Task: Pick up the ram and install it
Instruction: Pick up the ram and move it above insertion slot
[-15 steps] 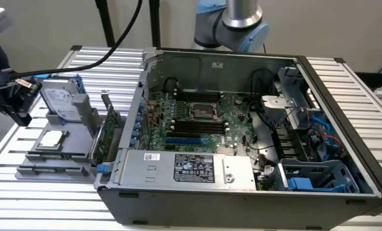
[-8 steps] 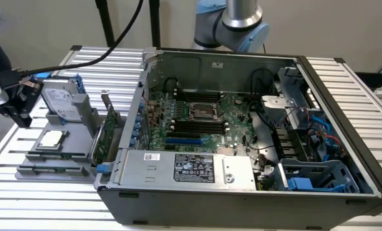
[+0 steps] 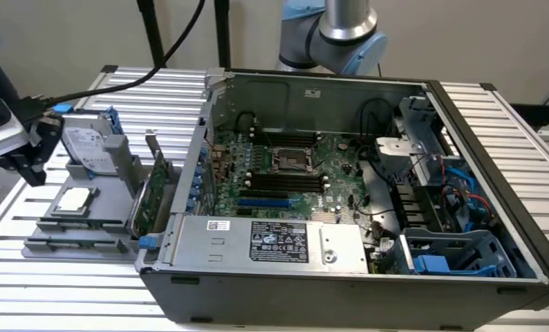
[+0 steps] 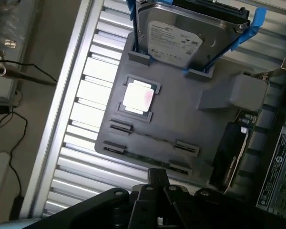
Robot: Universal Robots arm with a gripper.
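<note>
The ram lies as two slim green sticks held edge-up in clips along one side of a grey holder (image 4: 181, 119). One stick (image 4: 155, 139) sits further in and the other (image 4: 148, 159) sits nearer the holder's edge, where it appears in the exterior view as the ram (image 3: 83, 223). My gripper (image 4: 158, 177) hangs above that edge of the holder, clear of the sticks, with its fingers shut together on nothing. In the exterior view the gripper (image 3: 30, 162) is at the far left, beside the holder. The motherboard's black memory slots (image 3: 284, 181) lie inside the open computer case.
The holder also carries a silver hard drive with blue rails (image 4: 181, 38), a square processor chip (image 4: 138, 98) and a broad green expansion card (image 3: 150, 194). The open case's wall (image 3: 187, 180) rises right beside the holder. A power supply (image 3: 265, 242) and cables fill the case's near side.
</note>
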